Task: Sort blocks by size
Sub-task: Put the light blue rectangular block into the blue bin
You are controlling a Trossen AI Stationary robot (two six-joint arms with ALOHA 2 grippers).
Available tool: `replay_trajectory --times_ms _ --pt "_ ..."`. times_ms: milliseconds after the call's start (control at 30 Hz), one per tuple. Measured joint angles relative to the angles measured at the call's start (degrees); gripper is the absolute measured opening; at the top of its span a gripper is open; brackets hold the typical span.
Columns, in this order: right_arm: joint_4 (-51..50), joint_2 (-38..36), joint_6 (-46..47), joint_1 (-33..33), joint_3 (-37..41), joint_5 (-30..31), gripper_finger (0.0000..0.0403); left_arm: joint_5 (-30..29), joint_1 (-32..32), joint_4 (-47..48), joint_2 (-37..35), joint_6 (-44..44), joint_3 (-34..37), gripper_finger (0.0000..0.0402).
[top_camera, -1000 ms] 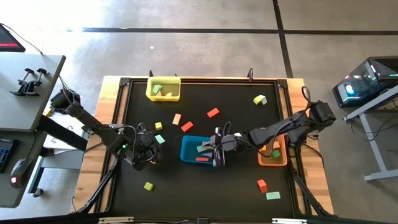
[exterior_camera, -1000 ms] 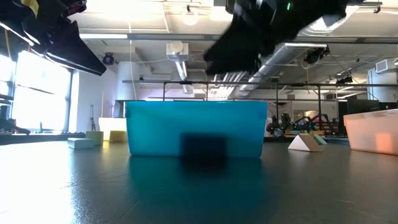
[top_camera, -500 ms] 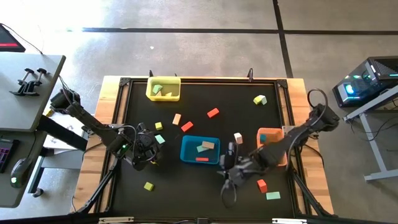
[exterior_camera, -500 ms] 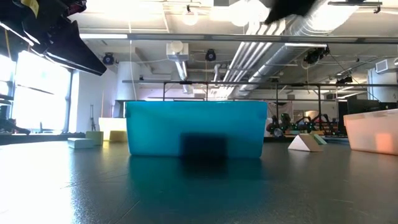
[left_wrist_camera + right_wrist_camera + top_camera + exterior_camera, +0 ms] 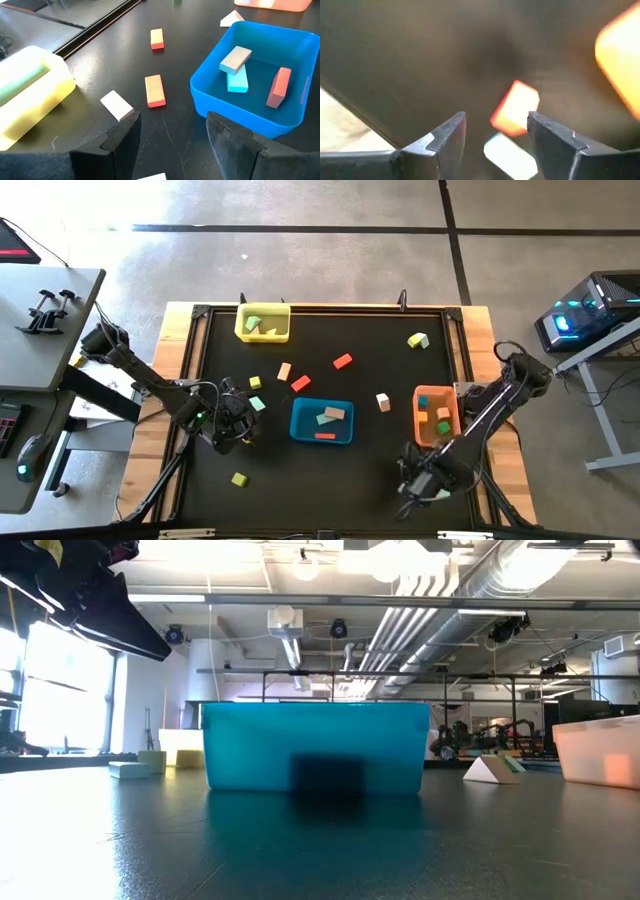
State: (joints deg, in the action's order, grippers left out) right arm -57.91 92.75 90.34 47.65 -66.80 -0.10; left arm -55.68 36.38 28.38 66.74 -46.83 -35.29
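Small blocks lie scattered on the black table: a tan bar (image 5: 284, 371), two red ones (image 5: 300, 383) (image 5: 343, 361), a lime one (image 5: 239, 479) and a white triangular block. A tan, a light blue and a red bar lie in the blue tray (image 5: 322, 421). My left gripper (image 5: 235, 427) is open and empty, left of the blue tray. My right gripper (image 5: 418, 483) is open and empty at the near right, over a red block (image 5: 515, 107) and a pale green one (image 5: 510, 155), which it hides in the high view.
The yellow tray (image 5: 263, 322) stands at the far left with pale green pieces in it. The orange tray (image 5: 437, 417) stands at the right, just beyond my right gripper, with small blocks in it. A yellow-and-green pair (image 5: 417, 340) lies at the far right.
My right gripper has swung from over the blue tray toward the table's near right, past the orange tray, down to the near edge. The tan bar now shows lying in the blue tray. My left arm has kept still.
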Motion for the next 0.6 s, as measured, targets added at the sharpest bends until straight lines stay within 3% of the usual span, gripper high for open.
replay_trajectory --times_ms 167,600 --pt "0.3 0.0 5.3 3.7 3.5 -5.9 0.0209 0.0 0.0 0.0 0.0 0.0 0.0 0.0213" --pt "6.2 0.0 3.7 7.8 8.9 -8.0 0.0209 0.0 0.0 0.0 0.0 0.5 0.0 0.0213"
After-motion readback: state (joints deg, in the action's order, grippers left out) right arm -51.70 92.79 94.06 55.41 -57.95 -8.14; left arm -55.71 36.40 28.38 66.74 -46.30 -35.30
